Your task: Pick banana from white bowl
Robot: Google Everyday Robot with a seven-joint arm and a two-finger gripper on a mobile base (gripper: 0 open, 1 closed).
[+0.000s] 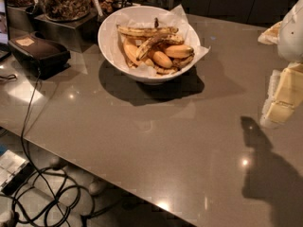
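The white bowl, lined with crumpled white paper, stands at the back middle of the grey counter and holds several bananas. The long slim banana with heavy brown streaks lies slanted across the top of the pile. A straighter long banana lies behind it, and short plump yellow-orange bananas lie to its right. My gripper, pale yellow under a white arm, hangs above the counter at the right edge, well to the right of the bowl and apart from it. It holds nothing that I can see.
A dark box with a cable stands at the left. Glass jars of snacks on a metal stand sit behind it, close to the bowl's left. The counter's front edge runs diagonally, with cables on the floor below.
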